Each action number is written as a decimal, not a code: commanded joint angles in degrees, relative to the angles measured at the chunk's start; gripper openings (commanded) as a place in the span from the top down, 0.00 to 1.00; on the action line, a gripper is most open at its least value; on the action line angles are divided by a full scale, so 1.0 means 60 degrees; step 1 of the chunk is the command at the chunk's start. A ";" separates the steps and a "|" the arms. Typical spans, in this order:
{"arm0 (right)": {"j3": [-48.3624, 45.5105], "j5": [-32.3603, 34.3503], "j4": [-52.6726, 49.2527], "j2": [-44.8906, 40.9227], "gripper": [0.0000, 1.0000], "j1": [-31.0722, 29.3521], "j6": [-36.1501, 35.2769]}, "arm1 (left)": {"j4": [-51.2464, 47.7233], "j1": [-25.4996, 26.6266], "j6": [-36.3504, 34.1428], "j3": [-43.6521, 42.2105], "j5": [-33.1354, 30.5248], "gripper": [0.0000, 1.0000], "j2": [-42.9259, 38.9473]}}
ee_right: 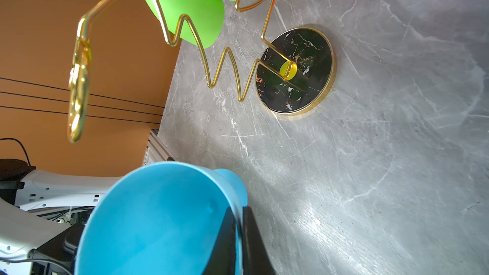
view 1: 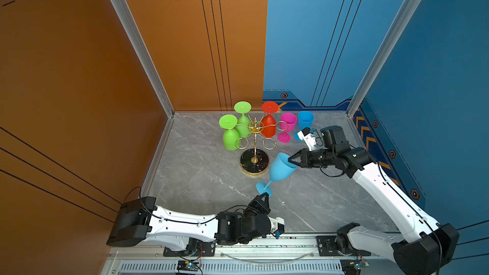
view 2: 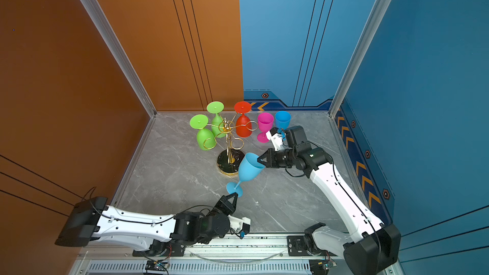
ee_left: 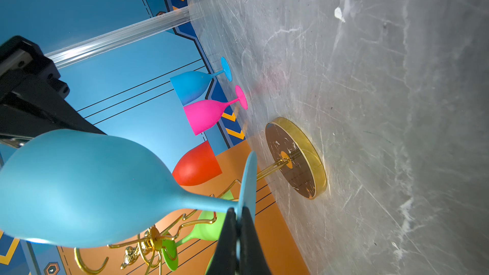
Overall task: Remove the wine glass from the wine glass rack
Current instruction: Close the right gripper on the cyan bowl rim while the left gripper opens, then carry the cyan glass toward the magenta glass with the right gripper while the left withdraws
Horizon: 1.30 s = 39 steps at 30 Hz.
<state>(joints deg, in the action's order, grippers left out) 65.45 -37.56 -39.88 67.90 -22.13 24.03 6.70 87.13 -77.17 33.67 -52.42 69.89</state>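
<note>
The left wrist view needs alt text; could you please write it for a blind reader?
The left gripper pinches the foot of a blue wine glass, whose bowl fills the foreground. Behind, on the grey marble table, stands the gold wine glass rack with a red glass and green glasses hanging, and a pink glass and second blue glass beyond.

Grey marble-patterned desk (view 1: 201,175): flat, with white veining. Orange wall panels (view 1: 66,75) with thin black lines enclose the left side and half the rear; blue wall panels (view 1: 436,62) enclose the remainder. Silver aluminium posts (view 1: 137,43) mark both rear corners. An orange chevron strip (view 1: 365,131), apparently printed, lines the right wall's base.
</note>
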 commanded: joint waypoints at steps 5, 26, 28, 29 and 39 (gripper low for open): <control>0.0187 -0.0450 -0.0088 -0.0009 0.98 0.0081 -0.0138 | 0.0487 0.0127 0.0112 -0.0057 -0.0121 0.92 0.0041; 0.0711 0.1684 -0.0780 -0.0227 1.00 0.0303 -0.0741 | 0.0439 0.0251 0.3215 -0.0030 0.0762 0.36 -0.0592; 0.0780 0.2179 -0.0926 -0.0216 1.00 0.0318 -0.0831 | 0.0439 0.0243 0.3983 -0.0059 0.0701 0.31 -0.0722; 0.0830 0.2476 -0.0993 -0.0213 1.00 0.0333 -0.0880 | 0.0416 0.0240 0.4261 -0.0074 0.0634 0.30 -0.0788; 0.1156 0.4685 -0.1204 -0.0086 1.00 0.0418 -0.1198 | -0.2515 -0.0224 0.8326 0.0897 -0.0443 0.15 -0.1703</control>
<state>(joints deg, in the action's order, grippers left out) 70.19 -15.03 -45.52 67.79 -19.99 18.35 1.23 86.98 -40.10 35.38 -52.14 61.34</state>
